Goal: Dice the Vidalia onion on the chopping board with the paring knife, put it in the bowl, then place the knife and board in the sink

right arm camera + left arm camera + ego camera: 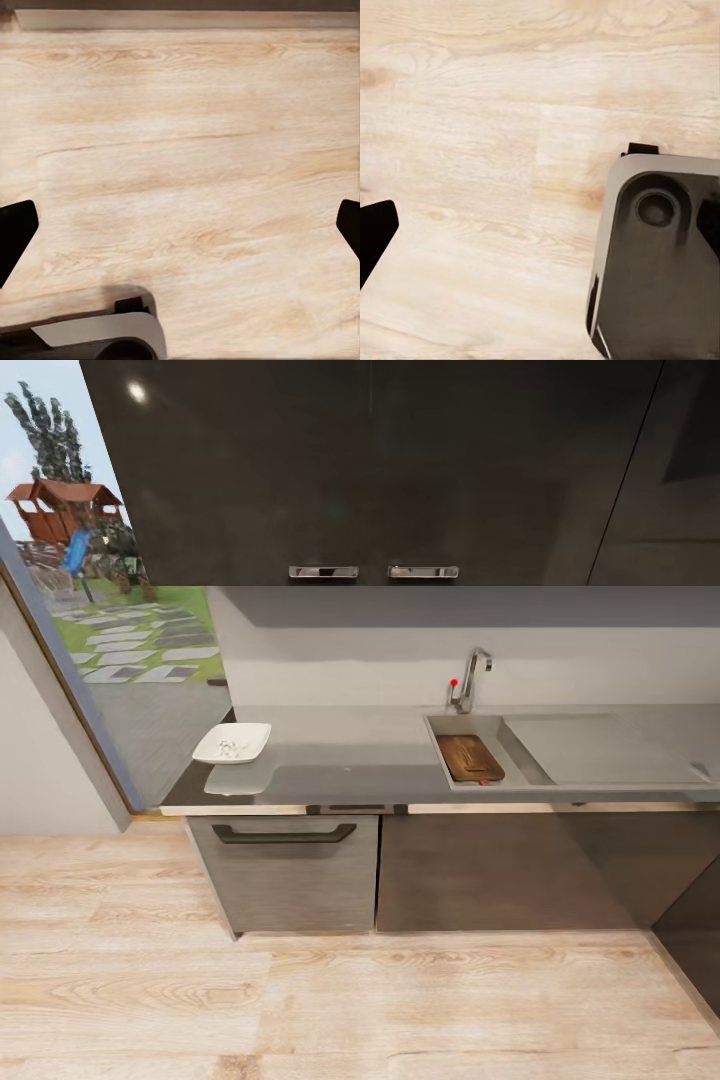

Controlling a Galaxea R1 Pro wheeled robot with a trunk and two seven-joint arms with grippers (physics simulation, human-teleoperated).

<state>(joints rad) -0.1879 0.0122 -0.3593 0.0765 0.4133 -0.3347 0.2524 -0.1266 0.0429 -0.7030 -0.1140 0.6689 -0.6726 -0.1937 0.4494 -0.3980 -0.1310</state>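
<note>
Seeing one chopping board (pixel 470 757) (sink (pixel 520 780)).

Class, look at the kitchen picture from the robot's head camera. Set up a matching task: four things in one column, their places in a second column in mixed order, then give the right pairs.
Things:
1. chopping board
2. bowl
3. tap
4. drawer handle

Places:
A. at the left end of the countertop
B. below the counter's front edge
C. lying in the sink
D. standing behind the sink, by the wall

Pairs: 1-C, 2-A, 3-D, 4-B
</note>
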